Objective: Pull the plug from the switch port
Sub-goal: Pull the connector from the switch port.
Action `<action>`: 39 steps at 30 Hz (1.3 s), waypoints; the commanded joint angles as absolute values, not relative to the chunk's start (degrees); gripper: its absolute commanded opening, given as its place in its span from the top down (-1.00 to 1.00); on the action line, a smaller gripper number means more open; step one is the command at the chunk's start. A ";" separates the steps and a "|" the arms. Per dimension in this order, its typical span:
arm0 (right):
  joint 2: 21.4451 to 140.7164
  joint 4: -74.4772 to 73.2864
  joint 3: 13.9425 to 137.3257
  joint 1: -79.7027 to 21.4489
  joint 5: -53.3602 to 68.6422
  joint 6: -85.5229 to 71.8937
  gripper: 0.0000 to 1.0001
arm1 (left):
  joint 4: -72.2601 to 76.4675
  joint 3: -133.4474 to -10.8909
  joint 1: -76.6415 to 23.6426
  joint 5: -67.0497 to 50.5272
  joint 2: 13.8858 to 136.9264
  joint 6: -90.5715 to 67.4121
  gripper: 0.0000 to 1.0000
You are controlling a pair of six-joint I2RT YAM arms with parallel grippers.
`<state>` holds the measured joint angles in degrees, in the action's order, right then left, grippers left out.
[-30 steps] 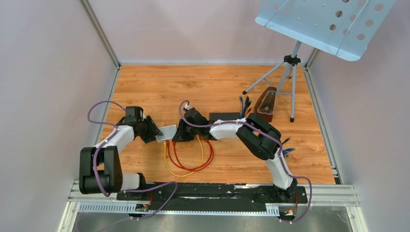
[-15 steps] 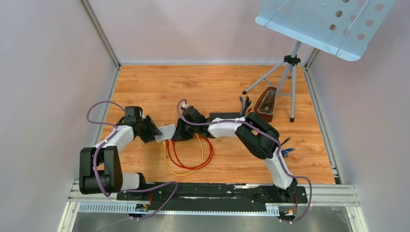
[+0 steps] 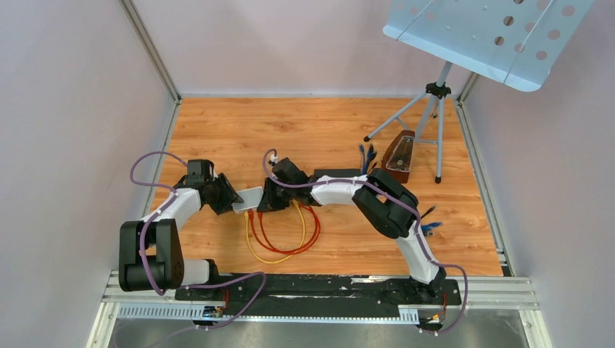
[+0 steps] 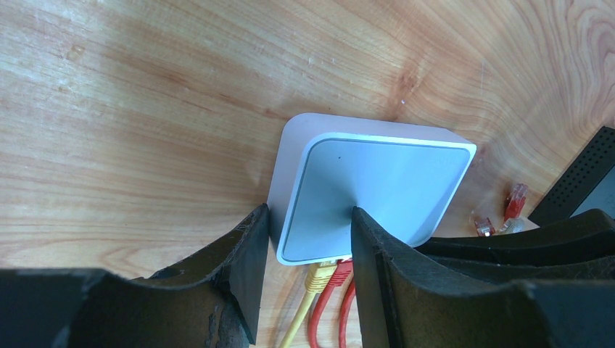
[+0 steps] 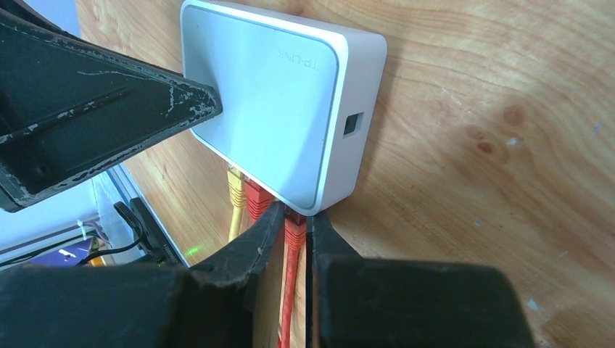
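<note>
The white switch [image 3: 249, 198] lies tilted at the table's middle left. My left gripper [image 3: 233, 199] is shut on it, one finger on its top face and one on its underside; the left wrist view shows the switch [image 4: 377, 192] between the fingers of this gripper [image 4: 308, 217]. A yellow plug [image 4: 319, 275] and red plugs sit in its ports. My right gripper [image 3: 262, 201] is at the port side. In the right wrist view the right gripper [image 5: 296, 217] is shut on a red plug [image 5: 294, 233] that sits in the switch [image 5: 268, 94] port, beside another red plug [image 5: 257, 199] and a yellow plug [image 5: 235, 190].
Red and yellow cables [image 3: 283, 235] loop toward the near edge. A black box [image 3: 337, 175] lies behind the right arm. Blue cables [image 3: 367, 156], a wooden metronome [image 3: 399, 154] and a music stand [image 3: 435, 109] stand at the back right. Loose red plugs [image 4: 515, 199] lie by the box.
The right gripper and the switch have shifted slightly left. Both grips are the same.
</note>
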<state>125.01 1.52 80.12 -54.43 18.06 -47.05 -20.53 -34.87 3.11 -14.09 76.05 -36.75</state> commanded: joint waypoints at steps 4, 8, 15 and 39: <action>128.06 -1.58 80.77 -57.13 20.75 -43.86 1.00 | -20.74 -34.21 2.09 -17.87 76.11 -38.27 -0.01; 127.85 -0.70 80.40 -57.13 22.10 -43.62 1.00 | -20.81 -34.32 2.09 -17.79 76.05 -38.24 -0.01; 124.57 8.77 75.61 -57.13 24.96 -44.25 1.00 | -20.92 -34.35 2.07 -17.71 76.04 -38.24 -0.01; 112.27 11.44 68.40 -54.00 14.41 -42.63 1.00 | -23.51 -34.81 2.10 -15.06 72.84 -37.72 -0.21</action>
<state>114.63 11.42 67.16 -55.68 15.99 -44.38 -22.72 -34.63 2.33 -15.88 75.13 -37.34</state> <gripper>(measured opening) 0.103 0.578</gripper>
